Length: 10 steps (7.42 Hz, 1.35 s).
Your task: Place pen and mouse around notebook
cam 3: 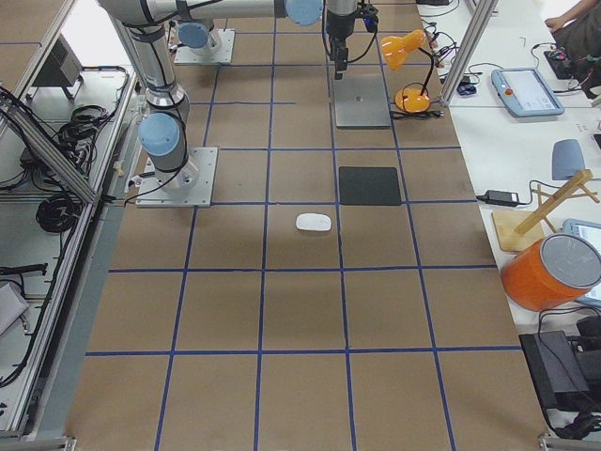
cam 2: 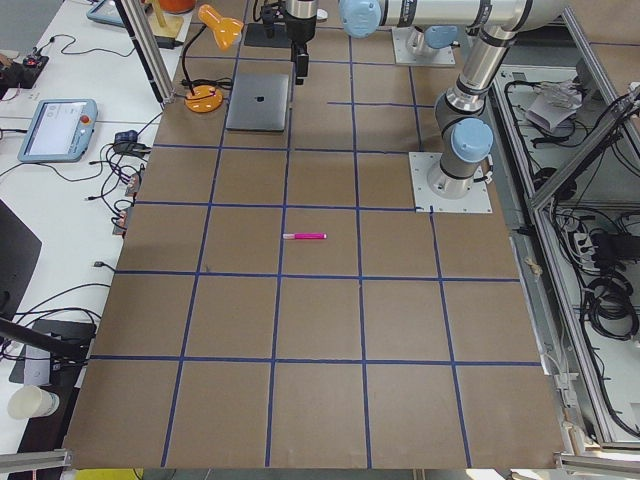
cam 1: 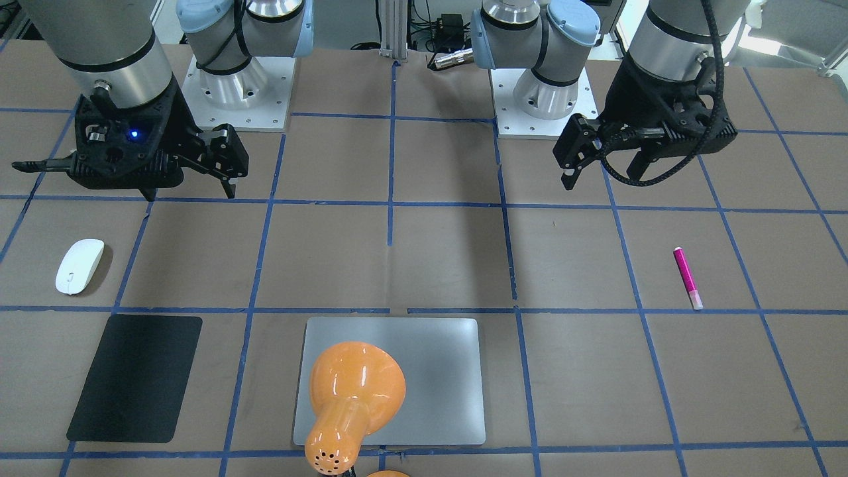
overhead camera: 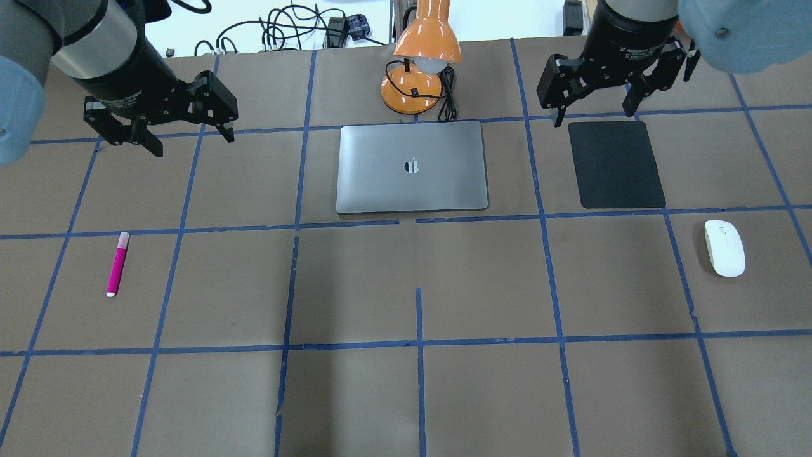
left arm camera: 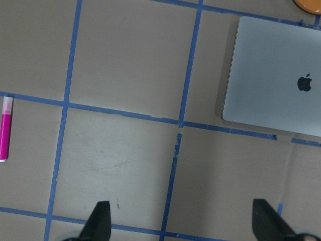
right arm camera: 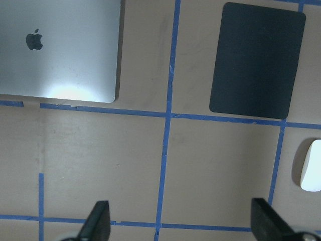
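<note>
The silver-grey notebook point(overhead camera: 412, 166) lies closed at the table's far middle. A magenta pen point(overhead camera: 117, 264) rests on the table to the left, well apart from the notebook point(left arm camera: 276, 80), and shows at the left edge of the left wrist view as the pen point(left arm camera: 5, 129). Off to the right sits the white mouse point(overhead camera: 724, 247), just in front of a black pad. My left gripper point(overhead camera: 192, 143) hovers open and empty to the right of the pen. My right gripper point(overhead camera: 597, 117) hangs open and empty over the table by the pad's near left corner.
A matte black pad point(overhead camera: 615, 165) lies right of the notebook. An orange desk lamp point(overhead camera: 422, 57) with a cord stands just behind the notebook; its shade overhangs the notebook in the front-facing view. Blue tape lines grid the brown table.
</note>
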### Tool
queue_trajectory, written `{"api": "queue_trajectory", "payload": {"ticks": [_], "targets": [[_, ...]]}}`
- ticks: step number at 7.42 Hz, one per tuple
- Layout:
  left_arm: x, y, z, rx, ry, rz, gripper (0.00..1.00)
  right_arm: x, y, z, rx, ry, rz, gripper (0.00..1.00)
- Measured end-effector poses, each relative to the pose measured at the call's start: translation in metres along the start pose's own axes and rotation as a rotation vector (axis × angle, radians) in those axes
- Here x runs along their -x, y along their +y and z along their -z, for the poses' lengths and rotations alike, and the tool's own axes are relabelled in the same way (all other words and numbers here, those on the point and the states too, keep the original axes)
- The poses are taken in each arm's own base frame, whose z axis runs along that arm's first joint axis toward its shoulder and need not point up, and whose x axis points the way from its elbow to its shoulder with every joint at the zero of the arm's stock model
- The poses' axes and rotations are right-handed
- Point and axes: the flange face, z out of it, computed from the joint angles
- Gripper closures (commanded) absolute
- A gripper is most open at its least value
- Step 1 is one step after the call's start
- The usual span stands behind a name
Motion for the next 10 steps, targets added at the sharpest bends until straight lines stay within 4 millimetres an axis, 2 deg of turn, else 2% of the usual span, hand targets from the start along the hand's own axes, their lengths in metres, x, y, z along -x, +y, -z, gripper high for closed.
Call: {"api": "queue_trajectory", "payload": {"ticks": [3,6,7,9,10], "targets": [[-0.002,0.000,0.000,0.001,0.003,-0.003,0.00,0.000,0.000,0.002,-0.004,-0.001,0.006,0.00],[-0.001,0.001,0.000,0.002,-0.005,-0.004,0.00,0.004,0.023,0.023,-0.030,0.012,0.016,0.00],[-0.001,0.001,-0.001,0.002,-0.005,-0.004,0.00,0.005,0.026,0.024,-0.032,0.010,0.015,0.00],[-0.001,0.001,-0.001,0.003,-0.005,-0.003,0.00,0.008,0.021,0.014,-0.012,-0.018,0.008,0.00],[0.001,0.000,-0.001,0.002,-0.005,-0.009,0.00,0.010,0.017,0.000,0.027,-0.047,0.005,0.00]]}}
